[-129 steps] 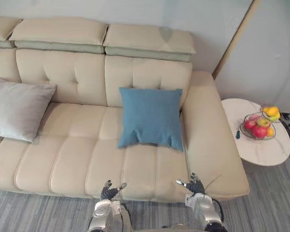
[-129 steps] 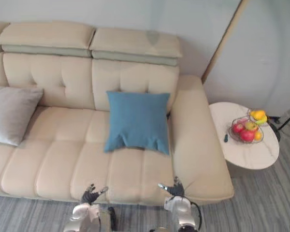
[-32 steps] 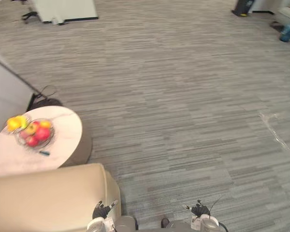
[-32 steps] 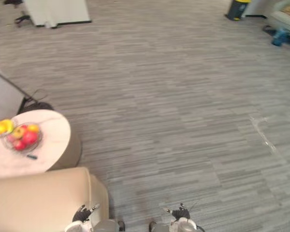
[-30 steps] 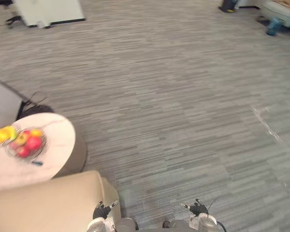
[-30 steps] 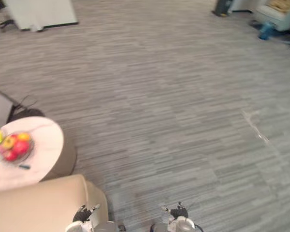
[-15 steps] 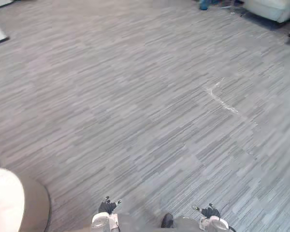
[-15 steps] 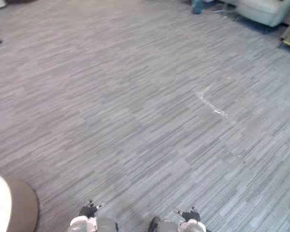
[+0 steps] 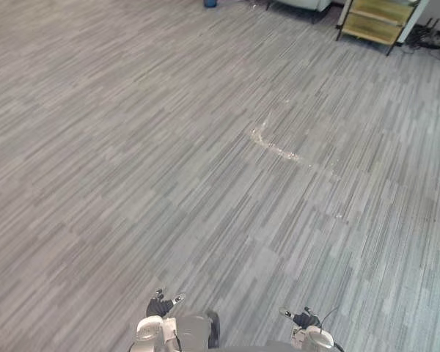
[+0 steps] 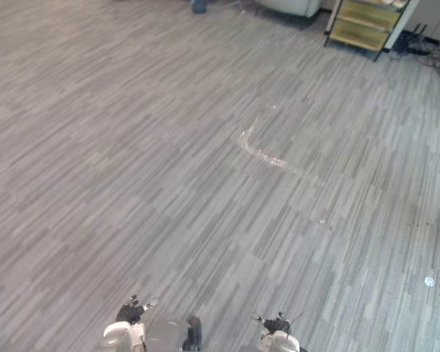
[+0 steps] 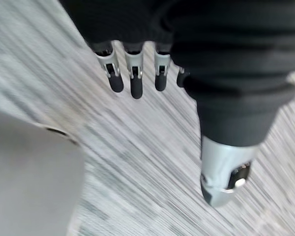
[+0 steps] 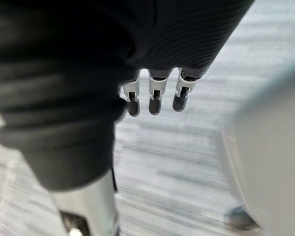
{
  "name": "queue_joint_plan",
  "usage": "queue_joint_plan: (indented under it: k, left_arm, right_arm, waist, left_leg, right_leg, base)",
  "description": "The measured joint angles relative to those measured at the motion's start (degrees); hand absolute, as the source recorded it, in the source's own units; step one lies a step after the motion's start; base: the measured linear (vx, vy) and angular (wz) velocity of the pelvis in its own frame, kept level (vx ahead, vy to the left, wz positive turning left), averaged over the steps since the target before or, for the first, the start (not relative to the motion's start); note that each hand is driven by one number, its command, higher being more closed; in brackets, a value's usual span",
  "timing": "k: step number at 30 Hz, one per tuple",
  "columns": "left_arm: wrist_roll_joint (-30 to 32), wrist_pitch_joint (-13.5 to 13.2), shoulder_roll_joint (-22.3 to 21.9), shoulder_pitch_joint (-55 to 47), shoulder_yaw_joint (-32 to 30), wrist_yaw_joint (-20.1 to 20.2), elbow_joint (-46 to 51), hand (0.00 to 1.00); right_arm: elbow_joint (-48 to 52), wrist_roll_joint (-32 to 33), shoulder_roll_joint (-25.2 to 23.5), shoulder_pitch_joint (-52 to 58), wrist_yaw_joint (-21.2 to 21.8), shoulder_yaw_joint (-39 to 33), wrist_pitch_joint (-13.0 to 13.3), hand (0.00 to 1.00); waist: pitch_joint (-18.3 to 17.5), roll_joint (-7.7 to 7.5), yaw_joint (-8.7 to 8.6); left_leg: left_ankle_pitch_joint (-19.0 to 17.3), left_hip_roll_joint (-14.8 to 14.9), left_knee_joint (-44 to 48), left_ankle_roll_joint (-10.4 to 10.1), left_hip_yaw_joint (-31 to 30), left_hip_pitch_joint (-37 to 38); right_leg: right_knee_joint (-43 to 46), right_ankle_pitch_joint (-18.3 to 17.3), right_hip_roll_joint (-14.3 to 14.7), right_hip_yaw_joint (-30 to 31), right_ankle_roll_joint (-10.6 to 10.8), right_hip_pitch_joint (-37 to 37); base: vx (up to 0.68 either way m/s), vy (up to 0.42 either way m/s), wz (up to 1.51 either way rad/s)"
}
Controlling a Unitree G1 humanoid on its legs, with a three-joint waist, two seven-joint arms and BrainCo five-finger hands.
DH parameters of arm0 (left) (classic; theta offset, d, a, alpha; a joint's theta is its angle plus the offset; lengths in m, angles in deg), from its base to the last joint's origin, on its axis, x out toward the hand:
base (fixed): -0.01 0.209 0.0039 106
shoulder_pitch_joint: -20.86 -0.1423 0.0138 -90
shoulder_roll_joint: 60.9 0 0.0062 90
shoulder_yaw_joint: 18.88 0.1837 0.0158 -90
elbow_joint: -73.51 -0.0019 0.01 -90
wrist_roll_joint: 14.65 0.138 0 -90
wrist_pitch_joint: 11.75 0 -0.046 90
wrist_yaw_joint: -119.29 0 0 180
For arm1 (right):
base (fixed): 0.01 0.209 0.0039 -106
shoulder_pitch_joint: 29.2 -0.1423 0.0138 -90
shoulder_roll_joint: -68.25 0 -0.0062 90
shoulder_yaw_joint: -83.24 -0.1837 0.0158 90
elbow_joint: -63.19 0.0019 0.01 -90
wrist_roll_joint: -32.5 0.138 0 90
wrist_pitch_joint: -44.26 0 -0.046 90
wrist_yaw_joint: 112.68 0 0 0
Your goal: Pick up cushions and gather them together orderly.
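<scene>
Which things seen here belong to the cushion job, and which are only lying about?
Job: left hand, right hand, both open and empty.
Lying about: wooden shelf, blue object, pale mark on the grey floor.

Lighting: bright, diffuse indoor light is spreading evenly across the scene.
Floor (image 9: pixel 205 147) is showing flatly lit, brightening slightly toward the right; left hand (image 11: pixel 225 167) is catching a small glint on its silver thumb.
</scene>
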Motion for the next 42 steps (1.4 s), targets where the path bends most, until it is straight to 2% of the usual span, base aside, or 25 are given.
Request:
queue_joint_plan:
  k: [2, 4, 5, 6, 8, 9, 11, 12, 13, 15, 17, 19, 20, 22, 23, 24, 26, 27, 29, 31, 33, 36, 38, 40, 42]
  left_arm:
    - [-0.1, -0.1, 0.1, 0.7, 0.2, 0.0, -0.6, 0.00]
    - [-0.1, -0.1, 1.3, 0.9, 2.3, 0.1, -1.4, 0.00]
    - [-0.1, -0.2, 1.8, 0.8, 3.7, 0.1, -1.8, 0.00]
    - [0.0, -0.2, 2.1, 0.3, 4.4, 0.1, -2.5, 0.00]
    - [0.1, -0.1, 1.6, -0.2, 4.1, 0.1, -3.5, 0.00]
    - [0.1, -0.1, 0.8, -1.3, 3.6, 0.1, -3.7, 0.00]
    - [0.4, 0.0, -0.4, -1.6, 1.6, 0.1, -3.3, 0.00]
    - [0.4, 0.2, -1.3, -1.2, -0.2, 0.1, -2.6, 0.00]
    - [0.4, 0.2, -1.5, -1.7, -0.5, 0.1, -2.1, 0.00]
    - [0.6, 0.2, -1.0, -1.6, -0.4, 0.3, 0.0, 0.00]
    - [0.5, -0.3, 0.4, -1.7, 1.4, 0.4, 1.8, 0.00]
    - [0.5, -0.6, 0.1, -1.6, 1.8, 0.4, 2.7, 0.00]
    - [0.5, -1.1, -0.2, -1.4, 1.7, 0.5, 2.8, 0.00]
    - [0.4, -1.4, -0.7, -1.5, 1.4, 0.4, 3.0, 0.00]
    - [0.1, -1.4, -0.7, -1.5, 1.3, 0.4, 3.2, 0.00]
    - [0.1, -1.4, -0.2, -1.3, 1.4, 0.5, 3.1, 0.00]
    - [0.1, -1.3, 0.7, -1.2, 0.9, 0.5, 3.3, 0.00]
    - [0.0, -1.3, 0.9, -1.2, 0.9, 0.4, 3.2, 0.00]
    - [-0.2, -0.7, 1.7, -0.6, 1.1, 0.4, 1.9, 0.00]
    - [-0.2, -0.1, 1.4, -0.7, 1.2, 0.4, 1.0, 0.00]
    - [-0.4, -0.1, 1.0, -0.3, 1.3, 0.4, 0.2, 0.00]
    - [-0.6, -0.1, 0.6, 0.7, 2.4, 0.5, -0.7, 0.00]
    - [-0.5, -0.2, 1.1, 0.5, 3.8, 0.5, -1.3, 0.00]
    - [-0.3, -0.2, 1.6, -0.2, 4.1, 0.6, -2.0, 0.00]
    - [0.1, -0.2, 0.5, -1.2, 3.1, 0.6, -2.8, 0.00]
  right_arm:
    - [0.0, 0.0, 0.3, -0.9, 0.4, -0.1, 0.5, 0.00]
    - [-0.9, 0.0, 0.9, -2.1, 0.5, -0.1, 0.5, 0.00]
    - [-1.6, -0.1, 1.4, -2.6, 0.5, -0.1, 0.5, 0.00]
    - [-3.1, -0.1, 2.5, -2.9, 0.5, 0.0, 0.4, 0.00]
    - [-4.8, 0.4, 4.3, -2.5, 0.7, -0.7, 0.4, 0.00]
    - [-4.9, 0.2, 5.3, -2.7, 0.7, -1.5, 0.1, 0.00]
    - [-4.6, 0.0, 5.4, -2.7, 0.6, -2.1, 0.2, 0.00]
    - [-4.4, 0.1, 5.3, -2.3, 0.4, -2.1, 0.1, 0.00]
    - [-4.3, 0.7, 5.4, -2.5, 0.3, -1.8, 0.1, 0.00]
    - [-3.8, 1.7, 4.2, -2.1, -0.1, -1.5, 0.0, 0.00]
    - [-3.3, 3.7, 2.6, -2.1, -0.3, -0.7, 0.1, 0.00]
    - [-3.3, 3.9, 2.5, -2.8, -0.6, -1.2, 0.1, 0.00]
    - [-3.3, 3.9, 2.6, -3.1, -0.8, -1.3, 0.1, 0.00]
    - [-3.7, 3.8, 2.8, -3.1, -1.1, -1.6, 0.1, 0.00]
    - [-4.9, 3.8, 2.6, -3.2, -1.2, -1.6, 0.0, 0.00]
    - [-5.4, 3.7, 1.9, -3.2, -1.1, -1.6, -0.2, 0.00]
    - [-4.7, 3.1, 0.9, -1.9, -1.0, -1.7, -0.2, 0.00]
    - [-4.8, 3.1, 0.8, -1.6, -0.9, -1.7, -0.3, 0.00]
    - [-4.7, 1.9, 0.3, -0.7, -0.2, -1.7, -0.3, 0.00]
    - [-3.1, 1.0, 0.5, -0.3, 0.5, -1.6, -0.3, 0.00]
    - [-2.1, 1.0, 0.4, -0.4, 0.8, -1.5, 0.1, 0.00]
    - [-0.9, 1.0, 1.0, -0.5, 1.1, -1.8, 0.2, 0.00]
    - [-1.4, 1.0, 1.3, -0.9, 1.1, -2.3, 0.4, 0.00]
    - [-3.8, 1.3, 2.1, -0.6, 1.4, -2.2, 0.1, 0.00]
    - [-3.8, 1.0, 3.5, -0.9, 1.5, -2.8, 0.0, 0.00]
  waist:
    - [0.4, 0.71, -0.94]
    - [0.4, 0.76, -1.61]
    - [0.4, 0.59, -2.07]
    - [0.3, 0.10, -3.45]
    - [0.1, 0.75, -4.41]
    - [-0.8, 2.92, -4.11]
    - [-0.6, 4.82, -3.80]
    - [0.3, 5.92, -3.72]
    - [0.8, 5.80, -3.30]
    - [1.8, 4.91, -2.79]
    - [2.0, 2.48, -2.21]
    - [1.9, 2.54, -1.12]
    - [1.9, 2.64, -0.14]
    - [1.8, 2.77, 0.63]
    - [1.3, 2.11, 1.90]
    - [0.4, 0.98, 1.99]
    - [-0.3, -1.76, 1.86]
    - [-0.1, -2.19, 2.06]
    - [0.4, -2.94, 1.62]
    - [0.7, -2.31, 0.71]
    - [0.8, -1.36, -0.46]
    - [1.1, -0.85, -1.49]
    - [1.1, -0.81, -2.55]
    - [0.9, -1.45, -3.43]
    - [-0.2, 1.07, -3.44]
  left_leg:
    - [-0.7, 2.0, -5.4, -1.1, 1.4, 7.0]
    - [-0.6, 3.5, -7.5, -1.1, 2.3, 9.4]
    - [-0.7, 3.7, -8.7, -1.2, 2.3, 10.3]
    - [-1.5, 3.4, -9.4, -2.8, 0.7, 12.1]
    - [-3.2, 4.5, -6.9, -5.7, -2.9, 13.6]
    - [-2.9, 6.9, -1.3, -6.2, -4.3, 11.5]
    - [0.8, 9.8, 15.5, -6.5, -6.9, 4.3]
    - [10.1, 11.8, 29.4, -4.4, -8.5, -1.3]
    - [10.6, 13.3, 35.6, -4.4, -8.8, -4.0]
    - [6.0, 14.6, 46.5, -4.5, -8.4, -10.2]
    - [1.7, 11.5, 40.9, -3.9, -5.7, -18.0]
    - [1.0, 8.4, 26.8, -3.7, -4.2, -21.5]
    - [3.4, 5.0, 12.5, -4.4, -5.0, -23.0]
    - [10.7, 2.6, -2.6, -6.0, -5.4, -23.1]
    - [16.6, 2.4, -2.4, -5.6, -5.0, -22.9]
    - [17.4, 1.1, -1.3, -4.0, -4.8, -23.0]
    - [13.5, -0.6, 2.3, -0.3, -3.4, -22.5]
    - [11.8, -0.8, 3.0, 0.0, -3.0, -21.0]
    - [7.1, -2.1, 3.1, 0.5, -2.9, -13.3]
    - [5.4, -2.3, 0.3, 0.5, -3.1, -5.1]
    - [5.3, -2.1, -3.9, 0.5, -3.4, 1.5]
    - [4.2, -0.2, -9.3, -1.2, -4.7, 8.7]
    - [1.9, 1.4, -10.9, -2.8, -5.9, 11.1]
    - [-1.9, 1.8, -10.2, -4.8, -9.0, 14.2]
    - [-2.8, 4.7, -3.0, -5.3, -11.2, 12.6]
  right_leg:
    - [-7.0, -1.7, -2.7, -9.4, -4.1, -4.8]
    - [-19.3, 0.5, -2.2, -13.3, -5.6, -7.4]
    - [-26.7, 4.2, -1.7, -13.6, -5.6, -8.2]
    - [-34.9, 11.0, -0.8, -11.3, -6.5, -9.0]
    - [-32.4, 15.7, 1.2, -8.2, -9.5, -9.4]
    - [-31.6, 13.4, 3.0, -9.2, -10.3, -8.9]
    - [-31.8, 10.3, 5.5, -9.7, -10.9, -6.9]
    - [-33.2, 8.5, 7.0, -9.6, -11.8, -3.2]
    - [-34.4, 7.8, 8.0, -9.4, -12.4, -0.8]
    - [-38.2, 5.5, 9.5, -8.5, -13.1, 7.6]
    - [-43.7, 4.3, 9.2, -6.8, -12.9, 15.0]
    - [-46.7, 3.7, 8.7, -4.9, -11.9, 18.0]
    - [-48.7, 2.8, 8.0, -3.1, -11.0, 20.4]
    - [-51.4, 1.2, 7.7, -1.1, -9.8, 23.5]
    - [-52.6, 0.0, 7.3, 1.0, -9.3, 25.4]
    - [-52.9, -0.4, 6.3, 2.2, -9.8, 26.1]
    - [-42.9, 0.1, 3.4, 3.6, -8.6, 23.0]
    - [-35.8, 0.6, 2.7, 4.4, -7.0, 20.9]
    - [-7.3, 5.4, 0.4, 6.2, 1.6, 11.1]
    - [3.3, 4.6, -0.7, 4.1, 0.2, 5.4]
    - [1.1, 2.9, -2.0, -0.6, -2.7, 0.0]
    - [-18.2, 3.0, -1.7, -5.7, -4.3, -5.1]
    - [-35.8, 9.6, 0.9, -2.7, -4.6, -6.3]
    - [-40.4, 19.0, 1.8, 0.5, -5.7, -6.3]
    - [-34.4, 16.4, 3.6, -0.7, -7.6, -6.7]
  base:
    - [0.41, -0.032, -0.30]
    - [0.41, -0.106, -0.15]
    - [0.51, -0.195, 0.15]
    - [0.46, -0.204, 0.25]
    - [0.55, -0.282, 0.21]
    - [0.58, -0.298, -0.08]
    - [0.58, -0.279, -0.27]
    - [0.58, -0.248, -0.24]
    - [0.57, -0.180, -0.23]
    - [0.63, -0.143, -0.20]
    - [0.54, -0.140, -0.27]
    - [0.49, -0.014, -0.55]
    - [0.52, 0.049, -0.65]
    - [0.57, 0.136, -0.70]
    - [0.61, 0.173, -0.74]
    - [0.67, 0.151, -0.60]
    - [0.82, 0.172, -0.25]
    - [0.66, 0.170, -0.20]
    - [0.56, 0.136, -0.10]
    - [0.65, 0.111, -0.08]
    - [0.51, 0.027, 0.08]
    - [0.54, -0.069, 0.31]
    - [0.55, -0.204, 0.50]
    - [0.56, -0.274, 0.52]
    - [0.53, -0.296, 0.29]
